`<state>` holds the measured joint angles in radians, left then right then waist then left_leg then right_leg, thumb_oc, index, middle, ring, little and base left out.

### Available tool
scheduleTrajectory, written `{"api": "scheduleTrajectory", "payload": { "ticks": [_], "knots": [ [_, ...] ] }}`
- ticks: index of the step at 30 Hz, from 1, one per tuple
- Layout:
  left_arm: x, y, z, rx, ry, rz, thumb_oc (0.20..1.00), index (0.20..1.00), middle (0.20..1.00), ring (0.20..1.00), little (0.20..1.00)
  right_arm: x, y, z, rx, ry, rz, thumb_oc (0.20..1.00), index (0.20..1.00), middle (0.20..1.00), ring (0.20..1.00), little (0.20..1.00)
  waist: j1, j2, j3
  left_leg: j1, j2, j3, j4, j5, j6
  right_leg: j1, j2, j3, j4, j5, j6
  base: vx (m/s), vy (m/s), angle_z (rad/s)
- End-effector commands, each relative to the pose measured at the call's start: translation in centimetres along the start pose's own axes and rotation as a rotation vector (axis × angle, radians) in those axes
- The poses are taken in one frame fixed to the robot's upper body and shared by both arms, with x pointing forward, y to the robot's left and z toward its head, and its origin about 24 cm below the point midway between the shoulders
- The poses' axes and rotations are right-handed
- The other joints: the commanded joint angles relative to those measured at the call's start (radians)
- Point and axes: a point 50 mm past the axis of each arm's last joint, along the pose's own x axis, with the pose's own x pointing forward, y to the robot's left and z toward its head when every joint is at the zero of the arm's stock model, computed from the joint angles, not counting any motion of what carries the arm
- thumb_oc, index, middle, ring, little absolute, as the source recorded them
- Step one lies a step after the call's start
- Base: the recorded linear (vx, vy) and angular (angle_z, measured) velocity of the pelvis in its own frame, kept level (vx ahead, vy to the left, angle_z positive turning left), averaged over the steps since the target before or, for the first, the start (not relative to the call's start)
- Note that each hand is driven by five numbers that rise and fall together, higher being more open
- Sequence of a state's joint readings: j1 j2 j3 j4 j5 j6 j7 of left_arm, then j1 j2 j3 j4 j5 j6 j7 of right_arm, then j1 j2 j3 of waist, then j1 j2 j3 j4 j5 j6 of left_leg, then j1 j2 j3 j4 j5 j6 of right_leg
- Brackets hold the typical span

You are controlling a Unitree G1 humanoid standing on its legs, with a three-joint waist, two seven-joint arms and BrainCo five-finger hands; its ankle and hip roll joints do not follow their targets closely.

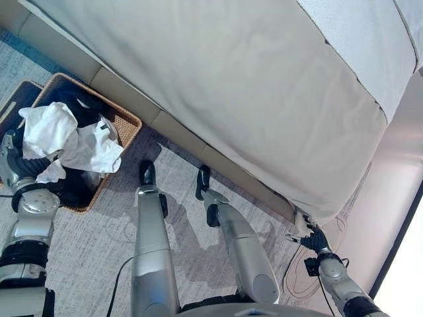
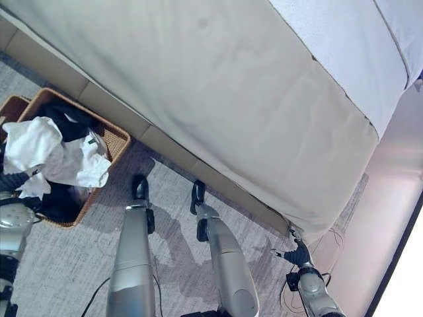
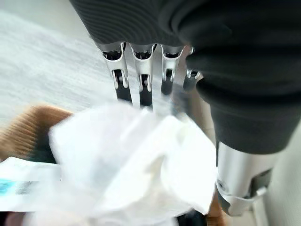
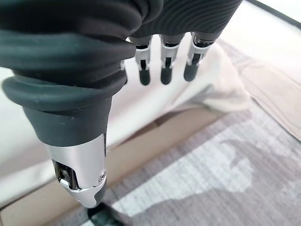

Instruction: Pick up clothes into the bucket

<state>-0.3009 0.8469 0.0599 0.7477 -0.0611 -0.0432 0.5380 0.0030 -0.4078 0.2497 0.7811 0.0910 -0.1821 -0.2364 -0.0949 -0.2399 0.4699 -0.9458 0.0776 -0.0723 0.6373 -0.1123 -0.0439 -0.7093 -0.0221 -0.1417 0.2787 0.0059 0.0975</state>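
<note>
Down on the grey carpet by the bed's edge sits a brown woven basket with dark clothes inside. White crumpled cloth is heaped over it, with a white tag whose print is too blurry to read. Left hand has fingers straight above the cloth. Right hand hangs with relaxed fingers near the bed corner.

Left hand: positioned at the robot's far left, arm reaching down to the basket, fingers extended downward and uncurled. Right hand: positioned low at the robot's right, arm reaching forward, fingers straight and relaxed, grasping nothing.
</note>
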Motion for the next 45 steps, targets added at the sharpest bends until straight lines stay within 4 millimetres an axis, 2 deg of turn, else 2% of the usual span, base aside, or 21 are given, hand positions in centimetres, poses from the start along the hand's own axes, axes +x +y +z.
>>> {"api": "scheduleTrajectory", "payload": {
  "ticks": [1,7,10,11,12,13,14,17,18,19,21,23,25,27,28,29,31,32,33,37,45],
  "knots": [
    [1.4,2.5,1.6,0.078,-0.091,0.052,1.0,1.0,1.0,1.0,1.0,-0.1,-1.4,-0.4,-0.018,0.006,-0.021,1.0,1.0,1.0,1.0,1.0,0.042,-0.077,0.05,0.067,-0.025,0.0,0.074,-0.121,0.027,0.032,-0.063,0.027,-0.091,0.081,0.072,0.0,0.0,0.0],
    [0.2,1.4,-0.8,0.093,-0.01,0.003,1.0,1.0,1.0,1.0,1.0,-0.1,-1.1,-0.3,-0.005,0.012,-0.01,1.0,1.0,1.0,1.0,1.0,0.045,-0.057,0.05,0.128,-0.032,0.016,0.023,-0.104,0.025,0.07,-0.071,0.026,-0.101,0.081,0.07,-0.02,-0.029,-0.03],
    [-1.1,-0.1,-2.2,0.087,0.039,-0.053,1.0,1.0,1.0,1.0,1.0,0.0,-1.1,-0.4,-0.008,0.027,-0.015,1.0,1.0,1.0,1.0,1.0,0.053,-0.036,0.05,0.177,-0.038,0.023,-0.018,-0.088,0.024,0.1,-0.082,0.024,-0.097,0.076,0.069,-0.02,-0.059,0.02],
    [-2.5,-1.7,-3.5,0.065,0.089,-0.109,1.0,1.0,1.0,1.0,1.0,0.1,-1.2,-0.4,0.0,0.034,-0.024,1.0,1.0,1.0,1.0,1.0,0.062,-0.016,0.05,0.225,-0.047,0.025,-0.049,-0.078,0.025,0.128,-0.09,0.023,-0.089,0.068,0.066,0.0,-0.069,0.05],
    [-2.5,-1.8,-3.5,0.065,0.089,-0.11,1.0,1.0,1.0,1.0,1.0,0.1,-1.2,-0.4,0.0,0.035,-0.024,1.0,1.0,1.0,1.0,1.0,0.062,-0.016,0.05,0.228,-0.047,0.025,-0.052,-0.077,0.025,0.129,-0.09,0.023,-0.089,0.068,0.066,-0.08,-0.084,0.08],
    [-3.8,-3.5,-4.5,0.045,0.14,-0.177,1.0,1.0,1.0,1.0,1.0,0.4,-1.4,-0.4,0.006,0.051,-0.042,1.0,1.0,1.0,1.0,1.0,0.062,0.003,0.05,0.26,-0.069,0.038,-0.099,-0.023,0.028,0.144,-0.113,0.016,-0.085,0.083,0.057,-0.08,-0.041,0.05],
    [-3.8,-3.5,-4.5,0.045,0.14,-0.178,1.0,1.0,1.0,1.0,1.0,0.4,-1.4,-0.4,0.006,0.051,-0.042,1.0,1.0,1.0,1.0,1.0,0.062,0.002,0.05,0.261,-0.069,0.038,-0.101,-0.022,0.028,0.145,-0.114,0.016,-0.086,0.083,0.057,-0.07,-0.054,0.09],
    [-6.7,-6.8,-5.8,-0.001,0.199,-0.332,1.0,1.0,1.0,1.0,1.0,0.7,-2.4,-0.5,0.01,0.075,-0.081,1.0,1.0,1.0,1.0,1.0,0.076,0.06,0.05,0.371,-0.089,0.041,-0.17,0.005,0.025,0.217,-0.131,0.013,-0.056,0.052,0.045,0.02,-0.043,0.18],
    [-9.0,-8.7,-7.0,0.008,0.245,-0.459,1.0,1.0,1.0,1.0,1.0,0.8,-2.8,-1.0,-0.001,0.104,-0.093,1.0,1.0,1.0,1.0,1.0,0.078,0.095,0.05,0.45,-0.099,0.042,-0.218,0.019,0.021,0.272,-0.135,0.011,-0.043,0.034,0.04,0.03,-0.036,0.08],
    [-9.0,-8.7,-7.0,0.008,0.246,-0.459,1.0,1.0,1.0,1.0,1.0,0.7,-2.8,-1.0,-0.001,0.105,-0.093,1.0,1.0,1.0,1.0,1.0,0.078,0.095,0.05,0.451,-0.099,0.042,-0.219,0.019,0.021,0.272,-0.135,0.011,-0.043,0.034,0.04,0.04,-0.049,0.14],
    [-11.5,-10.5,-7.9,0.019,0.291,-0.57,1.0,1.0,1.0,1.0,1.0,0.8,-3.0,-1.4,-0.005,0.13,-0.1,1.0,1.0,1.0,1.0,1.0,0.076,0.129,0.05,0.545,-0.104,0.042,-0.274,0.038,0.015,0.342,-0.135,0.011,-0.029,0.01,0.032,0.08,-0.041,0.17],
    [-13.6,-11.5,-8.8,-0.015,0.339,-0.637,1.0,1.0,1.0,1.0,1.0,0.5,-3.2,-2.3,-0.011,0.171,-0.099,1.0,1.0,1.0,1.0,1.0,0.07,0.155,0.011,0.607,-0.104,0.04,-0.318,0.048,0.011,0.384,-0.131,0.01,-0.029,-0.006,0.026,0.14,-0.094,0.12],
    [-15.7,-11.9,-10.1,-0.047,0.411,-0.679,1.0,1.0,1.0,1.0,1.0,0.1,-3.0,-3.2,-0.012,0.211,-0.091,1.0,1.0,1.0,1.0,1.0,0.068,0.176,-0.04,0.656,-0.103,0.038,-0.36,0.061,0.008,0.428,-0.125,0.009,-0.036,-0.016,0.023,0.16,-0.135,0.08],
    [-17.1,-12.2,-10.2,-0.099,0.415,-0.697,1.0,1.0,1.0,1.0,1.0,-0.5,-2.7,-4.3,-0.018,0.245,-0.082,1.0,1.0,1.0,1.0,1.0,0.068,0.198,-0.085,0.709,-0.1,0.03,-0.406,0.076,0.001,0.477,-0.113,0.001,-0.049,-0.032,0.017,0.13,-0.13,0.02],
    [-17.1,-12.2,-10.2,-0.099,0.415,-0.697,1.0,1.0,1.0,1.0,1.0,-0.5,-2.7,-4.3,-0.018,0.245,-0.082,1.0,1.0,1.0,1.0,1.0,0.067,0.198,-0.086,0.709,-0.1,0.03,-0.407,0.076,0.001,0.476,-0.113,0.001,-0.05,-0.032,0.017,0.14,-0.145,0.04],
    [-18.5,-12.4,-10.7,-0.125,0.452,-0.735,1.0,1.0,1.0,1.0,1.0,-0.9,-2.6,-4.9,-0.019,0.266,-0.073,1.0,1.0,1.0,1.0,1.0,0.069,0.218,-0.132,0.748,-0.098,0.026,-0.445,0.087,-0.003,0.513,-0.108,-0.007,-0.067,-0.043,0.015,0.13,-0.124,0.05],
    [-19.7,-12.6,-11.3,-0.135,0.479,-0.772,1.0,1.0,1.0,1.0,1.0,-1.2,-2.3,-5.5,0.0,0.287,-0.066,1.0,1.0,1.0,1.0,1.0,0.066,0.231,-0.166,0.791,-0.096,0.025,-0.472,0.093,-0.009,0.552,-0.1,-0.015,-0.08,-0.054,0.011,0.12,-0.138,0.08],
    [-19.7,-12.6,-11.3,-0.135,0.479,-0.772,1.0,1.0,1.0,1.0,1.0,-1.2,-2.3,-5.5,0.0,0.287,-0.066,1.0,1.0,1.0,1.0,1.0,0.066,0.231,-0.166,0.791,-0.096,0.025,-0.472,0.093,-0.009,0.553,-0.1,-0.015,-0.08,-0.054,0.011,0.09,-0.137,0.11],
    [-21.0,-12.7,-11.9,-0.104,0.494,-0.823,1.0,1.0,1.0,1.0,1.0,-1.7,-2.0,-6.2,0.027,0.319,-0.057,1.0,1.0,1.0,1.0,1.0,0.061,0.24,-0.199,0.823,-0.09,0.027,-0.484,0.094,-0.013,0.587,-0.095,-0.017,-0.09,-0.066,0.006,0.08,-0.133,0.12],
    [-22.9,-13.1,-12.3,-0.043,0.483,-0.932,1.0,1.0,1.0,1.0,1.0,-2.4,-1.2,-7.5,0.051,0.38,-0.004,1.0,1.0,1.0,1.0,1.0,0.052,0.254,-0.25,0.881,-0.08,0.032,-0.49,0.092,-0.023,0.652,-0.084,-0.012,-0.098,-0.089,-0.005,0.09,-0.114,0.07],
    [-28.6,-12.6,-15.9,-0.048,0.797,-1.018,1.0,1.0,1.0,1.0,1.0,-3.8,0.1,-9.7,0.047,0.514,0.064,1.0,1.0,1.0,1.0,1.0,0.053,0.25,-0.325,0.965,-0.073,0.052,-0.463,0.058,-0.025,0.778,-0.073,-0.009,-0.159,-0.102,-0.012,0.06,-0.049,-0.02]
  ]
}}
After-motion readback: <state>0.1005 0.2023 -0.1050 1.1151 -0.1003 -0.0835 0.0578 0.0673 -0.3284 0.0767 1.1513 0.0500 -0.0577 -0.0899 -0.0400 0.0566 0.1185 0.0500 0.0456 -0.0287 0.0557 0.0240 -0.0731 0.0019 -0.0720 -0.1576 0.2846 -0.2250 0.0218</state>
